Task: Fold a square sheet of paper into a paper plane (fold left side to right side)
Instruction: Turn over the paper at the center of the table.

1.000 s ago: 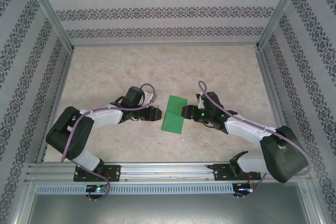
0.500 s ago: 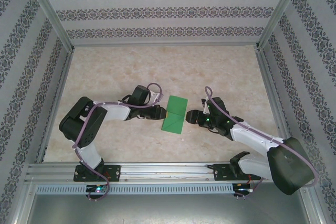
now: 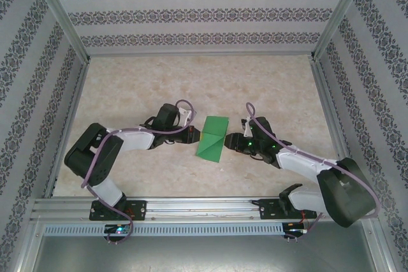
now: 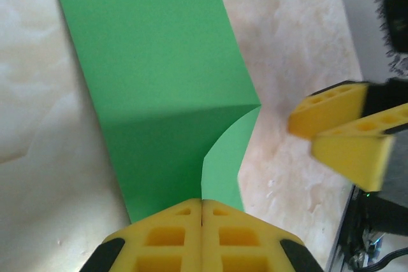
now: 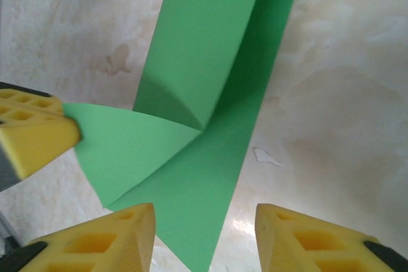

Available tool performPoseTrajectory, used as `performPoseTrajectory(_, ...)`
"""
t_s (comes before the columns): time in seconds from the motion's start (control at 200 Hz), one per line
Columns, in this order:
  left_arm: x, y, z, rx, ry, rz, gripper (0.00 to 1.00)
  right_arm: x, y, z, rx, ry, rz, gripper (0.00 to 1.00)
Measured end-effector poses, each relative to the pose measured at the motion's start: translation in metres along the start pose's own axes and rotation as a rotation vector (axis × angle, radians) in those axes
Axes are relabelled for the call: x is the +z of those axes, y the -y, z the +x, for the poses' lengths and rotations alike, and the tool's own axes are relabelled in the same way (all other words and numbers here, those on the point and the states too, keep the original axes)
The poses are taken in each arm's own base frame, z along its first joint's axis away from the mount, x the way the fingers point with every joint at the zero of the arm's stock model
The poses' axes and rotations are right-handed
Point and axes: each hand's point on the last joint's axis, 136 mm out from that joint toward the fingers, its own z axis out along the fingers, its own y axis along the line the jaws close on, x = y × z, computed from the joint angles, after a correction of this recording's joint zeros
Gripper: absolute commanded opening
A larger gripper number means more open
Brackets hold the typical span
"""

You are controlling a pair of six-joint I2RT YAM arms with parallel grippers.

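square sheet of paper (image 3: 212, 138), bright green, lies mid-table (image 3: 140, 81) between the two arms. it is already a narrow folded band, not a full square, and its long axis runs away from the bases on a slight slant.

left gripper (image 3: 195, 135) reaches in low from the left and is clenched on a loose flap (image 4: 223, 157) at the band's left edge. in the left wrist view the yellow fingertips (image 4: 178, 234) meet with no gap and the green flap runs straight into the seam between them. from the right wrist camera the flap fans out from a crease on the band to that pinch, bowed and lifted off the layer under it.

likely reason: a corner pinch lets one layer be raised and carried over toward the right side while the rest stays flat.

right gripper (image 5: 204, 211) sits just off the band's right edge, jaws parted, one finger on each side of the near end of the paper, nothing grasped. whether its pads touch the sheet or hover above it is not clear from these angles. it looks placed to pin the band against sliding, or to press the new crease once the flap comes across.

fold in hand looks begun, not creased.
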Motion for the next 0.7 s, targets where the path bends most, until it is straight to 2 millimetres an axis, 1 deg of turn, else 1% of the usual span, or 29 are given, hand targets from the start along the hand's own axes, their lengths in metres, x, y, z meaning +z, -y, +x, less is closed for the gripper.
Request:
performPoseTrajectory(0.06,-0.005,0.005,-0.006,0.014,0.034,0.009,0.00,0.004,-0.002,-0.002,0.007,0.002,-0.017,0.56)
performPoseTrajectory(0.14,-0.008,0.009,-0.012,0.023,0.065,0.016,0.00,0.010,-0.005,-0.004,0.020,0.004,-0.037,0.58)
performPoseTrajectory(0.305,-0.008,0.006,-0.012,0.011,0.080,0.009,0.00,0.025,-0.014,-0.003,0.020,-0.004,-0.078,0.59)
performPoseTrajectory(0.395,-0.008,0.006,-0.011,0.007,0.081,0.009,0.00,0.032,-0.019,-0.007,0.023,-0.003,-0.100,0.58)
performPoseTrajectory(0.49,-0.007,0.006,-0.012,0.006,0.085,0.011,0.00,0.040,-0.027,-0.011,0.025,0.001,-0.127,0.57)
performPoseTrajectory(0.55,-0.007,0.006,-0.012,0.003,0.085,0.010,0.00,0.045,-0.031,-0.013,0.025,0.000,-0.139,0.54)
performPoseTrajectory(0.62,-0.007,0.005,-0.012,0.001,0.085,0.008,0.00,0.049,-0.034,-0.014,0.030,-0.001,-0.152,0.49)
performPoseTrajectory(0.7,-0.006,0.003,-0.011,-0.002,0.081,0.006,0.00,0.053,-0.037,-0.014,0.028,-0.003,-0.165,0.39)
